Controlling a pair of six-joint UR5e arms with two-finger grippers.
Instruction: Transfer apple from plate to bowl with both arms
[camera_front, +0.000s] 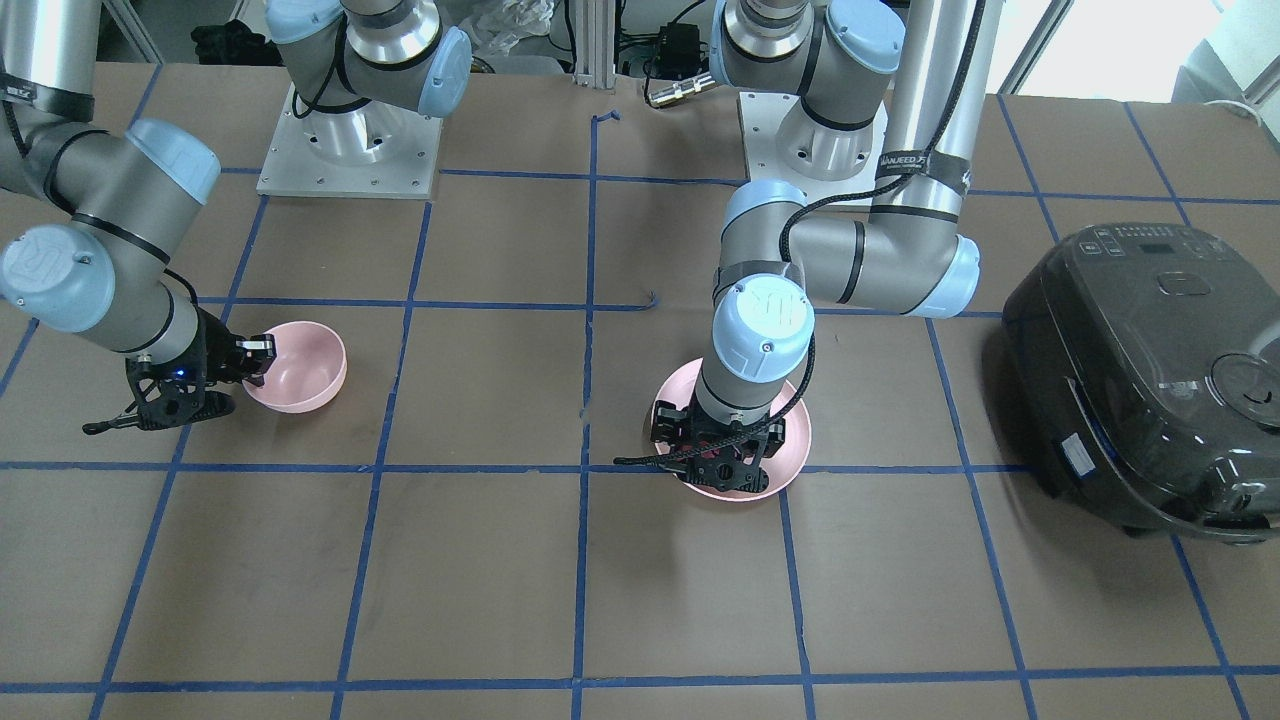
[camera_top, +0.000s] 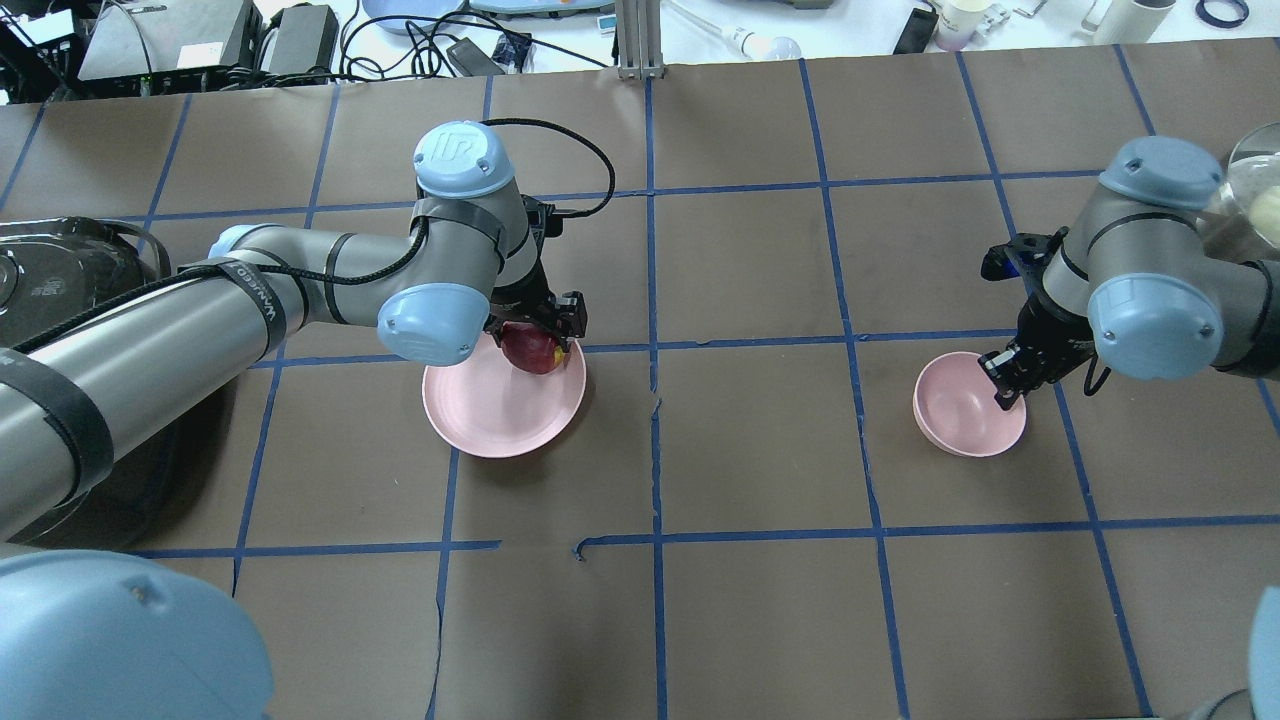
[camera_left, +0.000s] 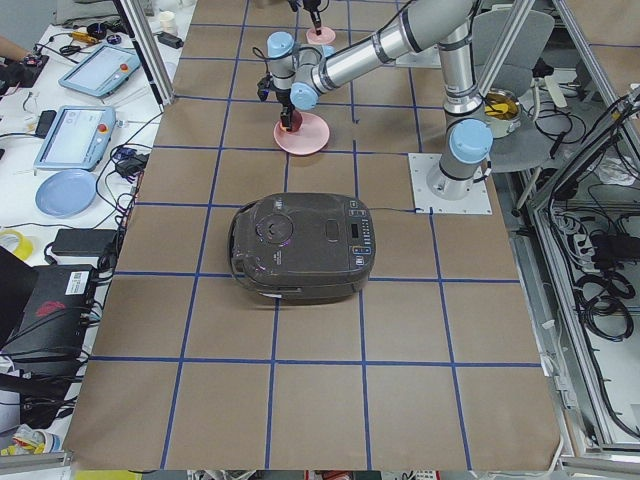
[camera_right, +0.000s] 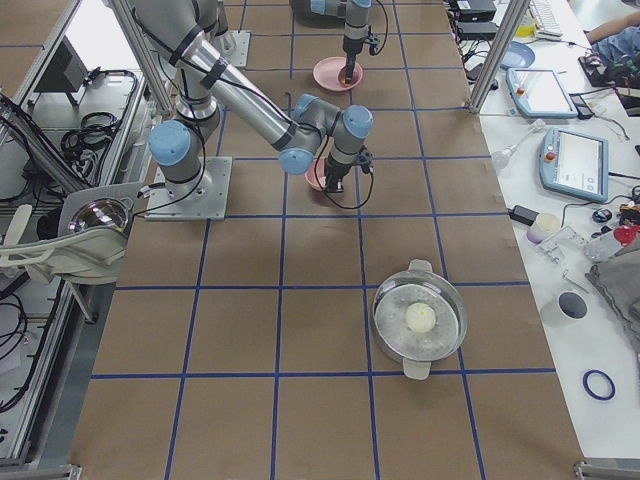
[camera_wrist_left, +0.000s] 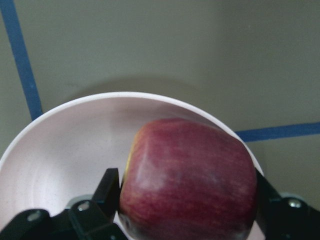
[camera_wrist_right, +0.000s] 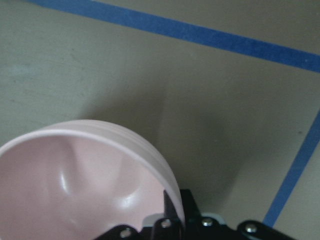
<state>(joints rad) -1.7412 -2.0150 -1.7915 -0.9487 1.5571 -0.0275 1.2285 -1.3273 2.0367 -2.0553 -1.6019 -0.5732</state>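
1. Left gripper (camera_wrist_left: 186, 202): both fingers (camera_wrist_left: 107, 192) are around the apple (camera_top: 531, 348), still closing on it.
2. From overhead the apple sits over the far edge of the plate (camera_top: 480, 415). Can't tell if it touches the dish.
3. Right gripper (camera_top: 1003, 388): closed on the near-side rim of the bowl (camera_top: 955, 410), 1 finger inside the wall and 1 outside.
4. Plate is on the robot's left half and the bowl on its right half, well apart.
5. Surface: table (camera_top: 760, 450) covered in brown paper with a blue tape grid. The tape is torn and lifting in a few spots near centre.
6. Black rice cooker (camera_front: 1140, 380) with its lid down stands at the table's left end. A metal pot with a glass lid (camera_right: 420, 318) stands at the right end.
7. Each arm base sits on a square metal plate (camera_front: 350, 165) at the table's robot-side edge.
8. Room: a white bench runs along the operator side with 2 teach pendants (camera_right: 577, 165), a blue dish (camera_left: 65, 192), cables and boxes. Aluminium frame posts stand at the table edges.
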